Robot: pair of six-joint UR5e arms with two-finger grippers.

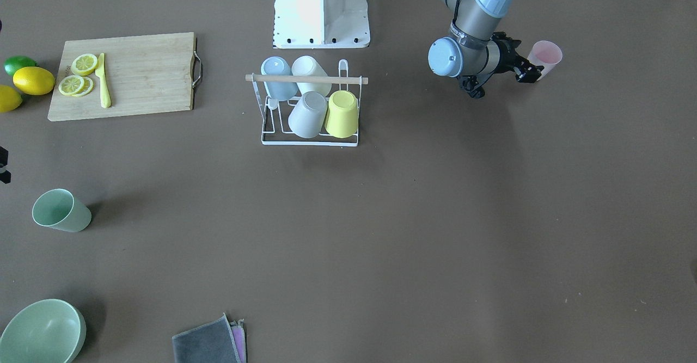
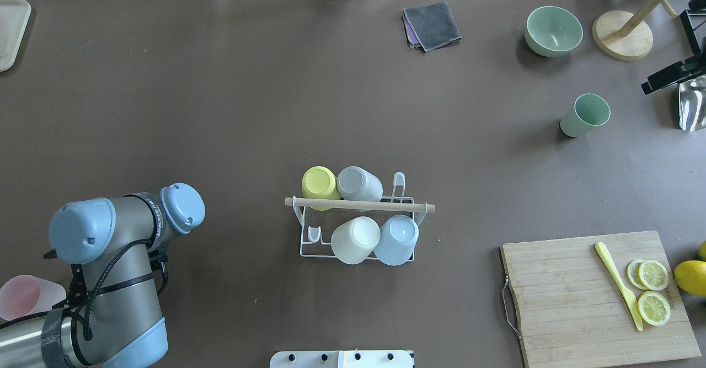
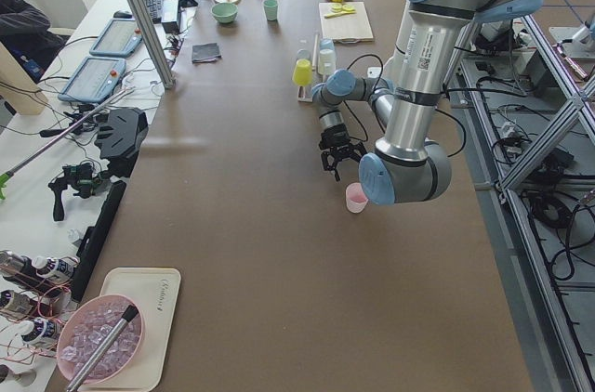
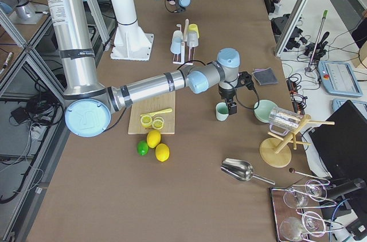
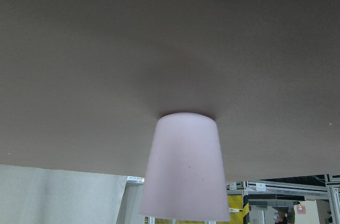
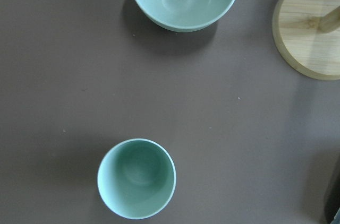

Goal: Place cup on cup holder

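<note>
The white wire cup holder [image 2: 302, 230] with a wooden rod [image 1: 305, 79] stands mid-table and holds several upturned cups: yellow, grey, white, blue. A pink cup [image 1: 546, 57] stands upright near the robot's left side; it also shows in the overhead view [image 2: 25, 296] and stands in the lower middle of the left wrist view [image 5: 183, 176]. My left gripper [image 1: 531, 70] is beside it, level with it, open and holding nothing. A green cup [image 2: 584, 115] stands upright at the far right, seen from above in the right wrist view [image 6: 136, 178]. My right gripper [image 4: 232, 107] hangs just beside it; I cannot tell whether it is open or closed.
A green bowl [image 2: 553, 30] and a wooden stand base [image 2: 622, 36] lie beyond the green cup. A folded grey cloth [image 2: 432, 25] lies at the far edge. A cutting board [image 2: 573, 302] carries lemon slices and a yellow knife, with lemons [image 1: 34, 80] beside it.
</note>
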